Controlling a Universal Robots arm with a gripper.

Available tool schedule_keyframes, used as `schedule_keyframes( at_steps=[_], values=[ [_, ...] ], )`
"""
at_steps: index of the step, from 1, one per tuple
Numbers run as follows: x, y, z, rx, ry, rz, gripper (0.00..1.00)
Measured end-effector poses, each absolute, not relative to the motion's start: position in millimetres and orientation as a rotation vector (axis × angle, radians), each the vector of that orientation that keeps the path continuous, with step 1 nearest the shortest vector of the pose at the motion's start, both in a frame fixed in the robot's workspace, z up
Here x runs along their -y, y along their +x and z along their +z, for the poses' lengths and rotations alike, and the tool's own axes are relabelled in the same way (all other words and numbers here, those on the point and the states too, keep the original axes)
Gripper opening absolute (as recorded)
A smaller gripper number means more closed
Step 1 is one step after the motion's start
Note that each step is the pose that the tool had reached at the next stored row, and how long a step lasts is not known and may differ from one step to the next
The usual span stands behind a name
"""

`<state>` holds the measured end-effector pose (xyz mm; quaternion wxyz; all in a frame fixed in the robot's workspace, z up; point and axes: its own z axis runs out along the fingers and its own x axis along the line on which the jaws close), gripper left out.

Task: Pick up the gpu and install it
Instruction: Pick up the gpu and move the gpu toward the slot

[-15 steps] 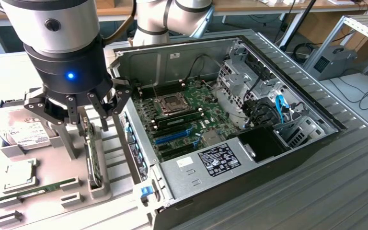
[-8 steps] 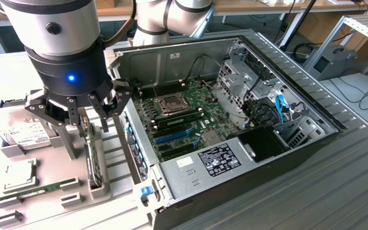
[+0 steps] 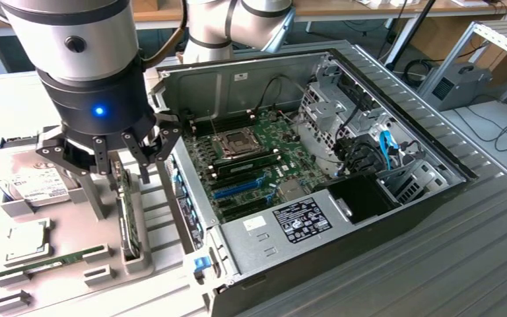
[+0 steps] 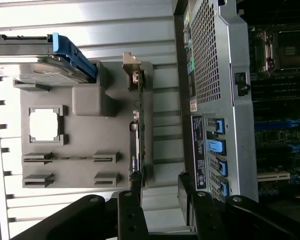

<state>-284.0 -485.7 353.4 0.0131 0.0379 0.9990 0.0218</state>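
So the pincer (image 3: 130, 162) hangs spread wide with nothing in it, just above the gpu (image 3: 129, 218). The gpu stands on its long edge in a slot of the grey holder (image 3: 95, 198), beside the open pc case (image 3: 227, 82). Parking it upright probably leaves 2 flat faces free to pinch from above. The exterior view gives the height: fingertips near the top edge, contact unclear. The wrist view gives the line-up instead: the gpu (image 4: 137, 125) runs edge-on close to 1 finger (image 4: 131, 215), not centred in the gap, with its silver bracket (image 4: 131, 65) at the far end. The hard drive (image 3: 29, 181) and cpu (image 3: 26, 239) sit in their own pockets.
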Motion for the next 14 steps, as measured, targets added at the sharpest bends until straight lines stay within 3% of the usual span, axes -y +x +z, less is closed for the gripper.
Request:
schedule_keyframes(
  at_steps=[14],
  values=[
    [485.7, -284.0, 347.1, -3.113, 0.118, 0.068, 0.42]
  ],
)
